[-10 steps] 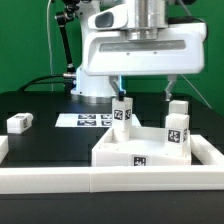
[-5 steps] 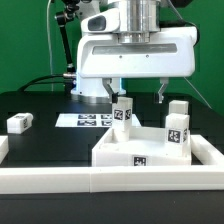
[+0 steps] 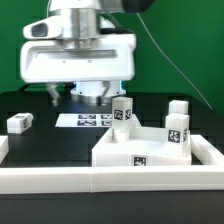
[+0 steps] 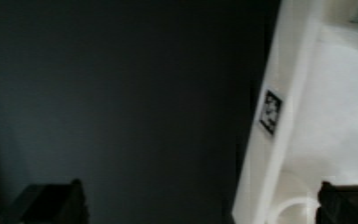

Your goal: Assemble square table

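Note:
The white square table top [image 3: 150, 152] lies at the exterior view's right with its raised rim up. Three white tagged legs stand on it: one at its left rear [image 3: 122, 113], two at the right [image 3: 178, 108] [image 3: 177, 131]. A fourth leg [image 3: 19, 123] lies loose on the black table at the far left. My gripper [image 3: 80, 95] hangs open and empty above the black table, left of the top. In the wrist view the gripper [image 4: 197, 205] is spread wide over the black surface, with the top's tagged edge [image 4: 274, 110] beside one finger [image 4: 345, 198].
A long white rail [image 3: 110, 182] edges the black table along the front and turns up at both ends. The robot's base [image 3: 90, 92] and cables stand behind the marker board, before a green backdrop.
The gripper has moved toward the exterior view's left, away from the left rear leg and the top. It stays open and empty. The legs have not moved.

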